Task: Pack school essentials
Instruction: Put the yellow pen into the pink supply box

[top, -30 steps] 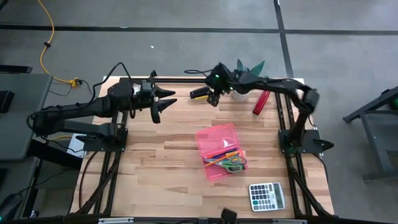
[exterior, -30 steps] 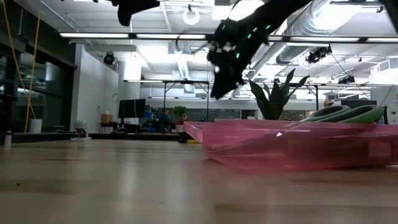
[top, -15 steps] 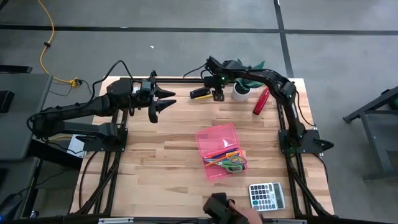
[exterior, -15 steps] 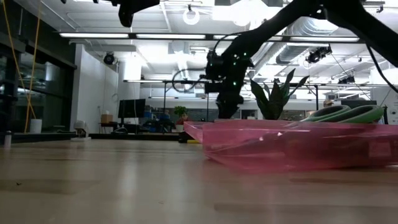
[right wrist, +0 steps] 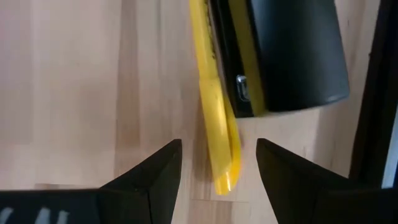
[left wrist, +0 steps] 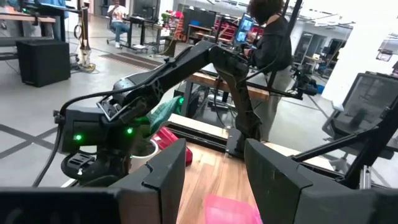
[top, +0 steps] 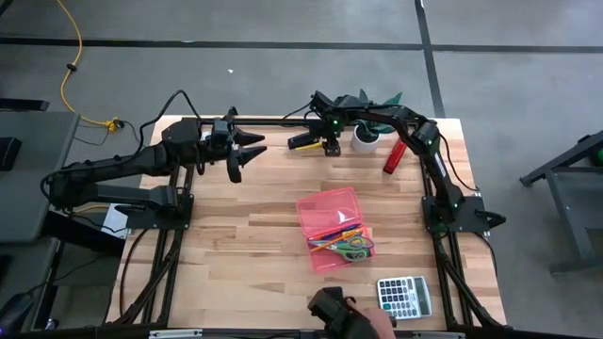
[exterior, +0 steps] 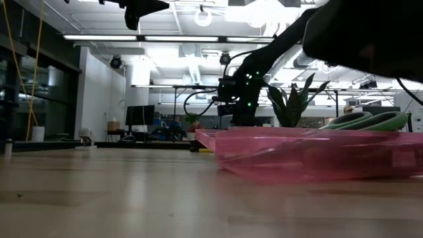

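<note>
High view: the wooden table (top: 236, 235) carries a pink tray (top: 332, 226) near centre, green-handled scissors (top: 352, 247) and pencils inside. At 12 o'clock the right gripper (top: 330, 148) hangs fingers parted over a yellow-and-black tool (top: 303, 142) — not gripping it. At 10 o'clock the left gripper (top: 247, 153) hovers, released. A calculator (top: 404, 297) lies at 5 o'clock.

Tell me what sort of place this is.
Probably a robotics lab or workshop: a pale wooden table on a dark metal frame, exposed silver ceiling ducts, and desks with monitors where a person stands.
</note>
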Tool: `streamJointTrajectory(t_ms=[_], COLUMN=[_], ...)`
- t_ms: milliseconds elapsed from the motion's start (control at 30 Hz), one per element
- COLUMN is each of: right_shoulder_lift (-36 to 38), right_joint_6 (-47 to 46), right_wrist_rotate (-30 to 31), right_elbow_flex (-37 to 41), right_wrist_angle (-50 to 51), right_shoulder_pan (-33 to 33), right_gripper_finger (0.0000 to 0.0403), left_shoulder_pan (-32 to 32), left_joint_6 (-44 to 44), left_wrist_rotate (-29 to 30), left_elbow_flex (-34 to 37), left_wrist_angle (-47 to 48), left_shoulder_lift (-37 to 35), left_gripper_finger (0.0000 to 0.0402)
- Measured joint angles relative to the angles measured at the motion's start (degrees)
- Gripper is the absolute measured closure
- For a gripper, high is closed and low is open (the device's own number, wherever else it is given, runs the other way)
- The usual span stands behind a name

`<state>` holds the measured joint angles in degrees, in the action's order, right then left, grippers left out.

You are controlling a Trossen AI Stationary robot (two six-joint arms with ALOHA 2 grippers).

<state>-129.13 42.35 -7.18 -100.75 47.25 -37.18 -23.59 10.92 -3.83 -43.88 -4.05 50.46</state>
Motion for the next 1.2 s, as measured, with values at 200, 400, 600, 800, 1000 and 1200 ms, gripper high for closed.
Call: streamJointTrajectory(t_ms=[200, 400, 600, 800, 1000, 1200], right_shoulder_lift=[-1.16, -1.58, -1.57, -0.63, 0.64, 3.61], right_joint_6=[-0.09, -0.31, -0.31, -0.33, -0.51, -1.38], right_wrist_rotate=[-0.12, 0.08, 0.22, 0.28, 0.38, -1.19], right_elbow_flex=[-0.10, -0.22, -0.25, -0.10, -0.04, 0.00], right_wrist_angle=[0.09, 0.58, 1.21, 2.07, 5.61, 6.90], right_shoulder_pan=[-0.16, 0.06, 0.10, 0.10, 0.16, 0.86], right_gripper_finger=[0.0221, 0.0285, 0.0359, 0.0380, 0.0383, 0.0388], left_shoulder_pan=[0.02, 0.02, 0.01, 0.00, 0.00, 0.00], left_joint_6=[0.02, 0.46, 0.86, 0.89, 0.89, 0.89], left_wrist_rotate=[0.01, 0.00, 0.00, 0.00, 0.00, -0.03], left_elbow_flex=[0.00, 0.00, 0.00, 0.00, 0.00, 0.00], left_wrist_angle=[0.00, 0.00, 0.00, 0.00, -0.01, 0.00], left_shoulder_lift=[0.00, 0.00, 0.00, 0.00, 0.00, 0.00], left_gripper_finger=[0.0249, 0.0249, 0.0249, 0.0249, 0.0249, 0.0249])
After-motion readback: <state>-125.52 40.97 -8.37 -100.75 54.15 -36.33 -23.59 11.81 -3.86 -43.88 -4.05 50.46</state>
